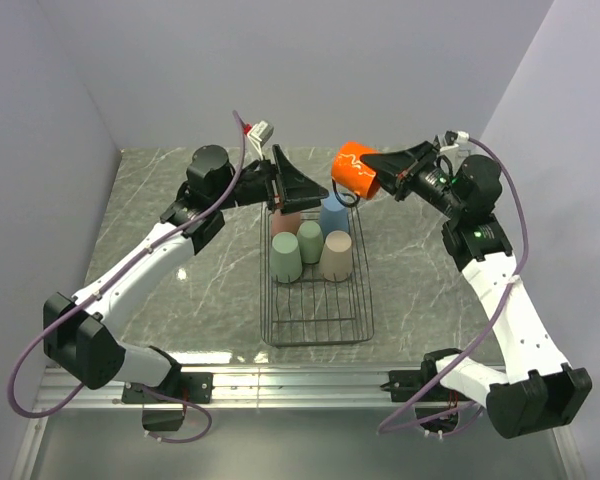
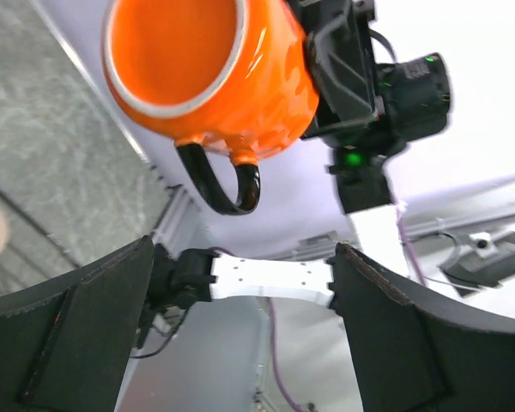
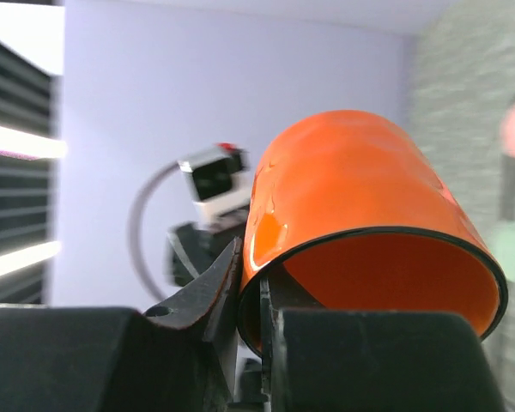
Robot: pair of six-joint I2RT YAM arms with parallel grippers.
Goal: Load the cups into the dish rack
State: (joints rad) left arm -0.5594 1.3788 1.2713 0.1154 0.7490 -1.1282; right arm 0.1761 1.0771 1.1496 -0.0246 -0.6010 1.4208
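The orange mug (image 1: 358,170) hangs on its side in the air, above the far right end of the dish rack (image 1: 315,322). The right gripper (image 1: 384,176) pinches its wall at the edge. It looks stiff, glossy, probably light and slippery, so the black handle (image 2: 227,184) seems a surer hold. Just left, the left gripper (image 1: 302,186) hovers with jaws wide apart. Five cups (image 1: 286,258) crowd the rack's far end beneath.

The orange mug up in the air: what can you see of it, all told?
The glossy orange mug looks ceramic, orange inside and out, with a pale ring around its base and a shiny black loop handle. It lies tipped on its side in mid-air, mouth turned toward the right gripper, which clamps its rim. It hangs near the far end of the black wire dish rack, not in it. Only that gripper touches it.
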